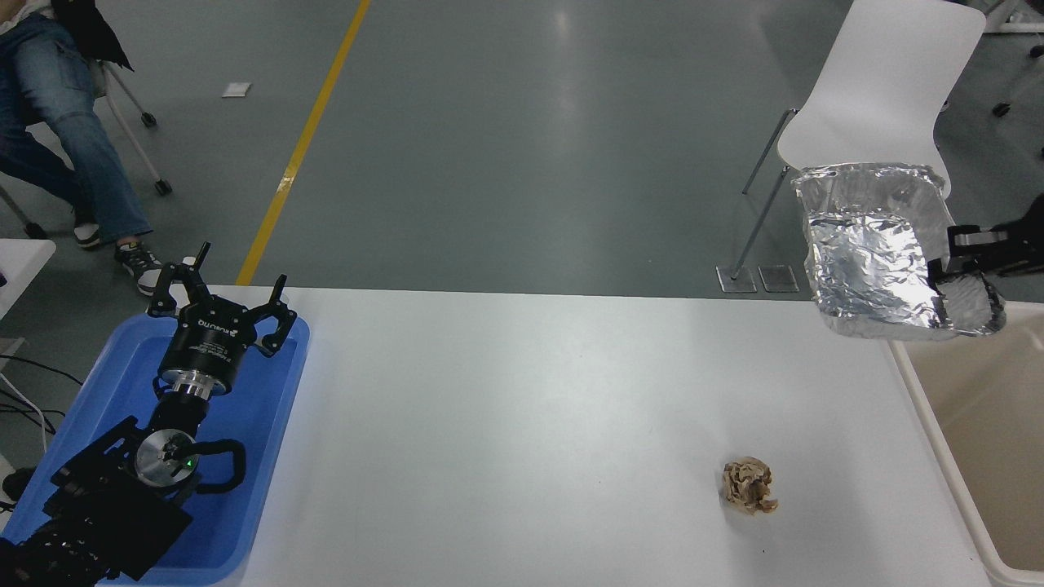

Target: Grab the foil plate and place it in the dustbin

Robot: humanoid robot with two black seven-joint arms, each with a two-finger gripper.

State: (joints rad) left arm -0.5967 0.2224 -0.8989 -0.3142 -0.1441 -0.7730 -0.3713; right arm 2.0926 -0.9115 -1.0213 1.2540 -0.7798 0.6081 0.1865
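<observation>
Foil plate (877,261) hangs in the air at the far right, clear of the worktop (522,424), tilted so that its hollow faces the camera and its near rim sags lowest. The right gripper (950,259) comes in from the right edge and its jaws are closed on the plate's right-hand rim, pinching thin crinkled foil near one corner. The dustbin (938,408) stands just beside the worktop's right end, its opening below and to the right of the plate; most of the plate is not yet over the opening, only its right corner looks to overlap the bin's near rim. To do this step well, I judge the arm should carry the plate further to the right until the whole of it sits above the opening, keeping the grip firm, since foil held by one edge can bend or slip out. Letting go too soon risks the plate catching on the thick rim and dropping back onto the worktop. A small brown paper ball (749,487) lies on the worktop well apart from the plate and needs no attention. The left gripper (218,303) is parked over a blue tray (261,456) at the lower left, jaws spread open.
</observation>
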